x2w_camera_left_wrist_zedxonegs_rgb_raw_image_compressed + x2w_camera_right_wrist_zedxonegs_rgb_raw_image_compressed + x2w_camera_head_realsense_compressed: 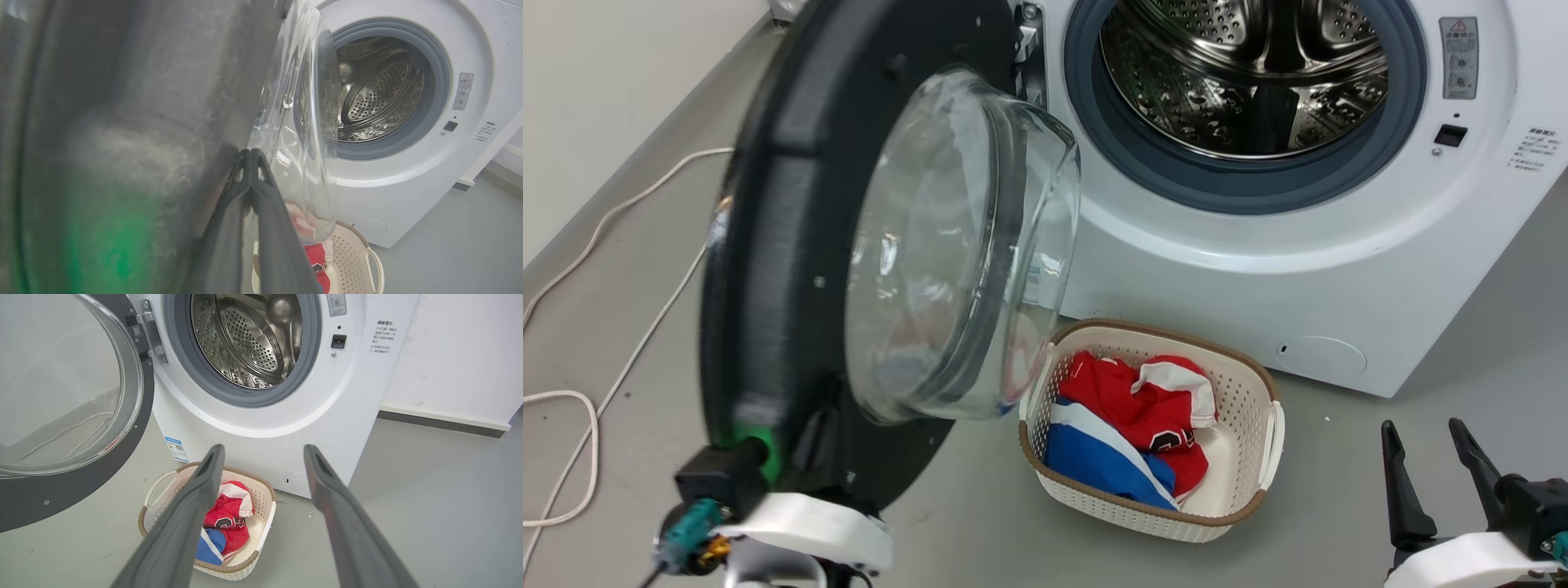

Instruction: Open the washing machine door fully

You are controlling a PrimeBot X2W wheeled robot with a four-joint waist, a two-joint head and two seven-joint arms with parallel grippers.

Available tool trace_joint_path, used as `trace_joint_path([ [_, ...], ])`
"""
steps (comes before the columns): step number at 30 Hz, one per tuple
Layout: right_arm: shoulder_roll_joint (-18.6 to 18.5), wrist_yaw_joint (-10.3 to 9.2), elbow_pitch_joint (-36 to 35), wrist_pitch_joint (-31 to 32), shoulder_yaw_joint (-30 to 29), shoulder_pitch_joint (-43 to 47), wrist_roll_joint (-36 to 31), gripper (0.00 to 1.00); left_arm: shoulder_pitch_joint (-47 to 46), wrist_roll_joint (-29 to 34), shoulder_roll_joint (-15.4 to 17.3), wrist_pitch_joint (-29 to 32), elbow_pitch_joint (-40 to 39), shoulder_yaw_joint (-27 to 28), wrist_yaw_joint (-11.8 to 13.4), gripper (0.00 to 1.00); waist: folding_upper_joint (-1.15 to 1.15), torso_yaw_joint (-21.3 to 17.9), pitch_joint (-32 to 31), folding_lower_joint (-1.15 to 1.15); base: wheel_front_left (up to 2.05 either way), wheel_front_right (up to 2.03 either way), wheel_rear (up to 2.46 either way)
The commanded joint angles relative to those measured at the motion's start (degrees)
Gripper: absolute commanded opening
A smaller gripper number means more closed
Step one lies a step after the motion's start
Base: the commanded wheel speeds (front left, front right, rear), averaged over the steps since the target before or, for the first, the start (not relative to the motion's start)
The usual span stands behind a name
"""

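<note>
Standing ajar: washing machine door point(809, 163), likely rigid, heavy; glass bowl point(956, 245) slick, fragile, so push black rim point(743, 327). Left gripper point(249, 157) jaws closed, empty; right gripper point(1423, 426) jaws spread, empty.

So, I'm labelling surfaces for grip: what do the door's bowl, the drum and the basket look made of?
Door bowl: clear glossy glass, seemingly; see-through with reflections.
Drum: shiny perforated metal, probably stainless steel.
Basket: matte cream plastic, moulded holes, brown rim.

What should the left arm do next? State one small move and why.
Probably push the door slightly further from the drum with the left gripper: its shut fingers lie along the door's inner face beside the glass, and the door stands out from the machine, not folded back.
</note>
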Motion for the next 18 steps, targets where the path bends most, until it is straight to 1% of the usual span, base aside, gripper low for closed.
trace_joint_path([
  [1,0.11,-0.01,-0.34,0.21,0.03,-0.84,-0.67,1.0,-1.15,-0.9,0.98,-0.75,0.91,1.79,-0.07,0.0,0.0,-0.02,0.63,0.0,0.0,0.0,0.0],
  [12,0.11,-0.01,-0.84,1.24,0.09,-2.78,-1.28,1.0,-5.48,-7.76,5.89,-3.74,9.47,12.25,-2.7,0.0,0.0,-1.56,4.33,0.0,0.0,0.0,0.0],
  [18,0.11,-0.01,-1.03,1.56,0.18,-4.03,-1.83,1.0,-8.71,-9.89,8.51,-4.74,13.84,15.99,-4.32,0.0,0.0,-2.27,6.74,0.0,0.0,0.0,0.0],
])
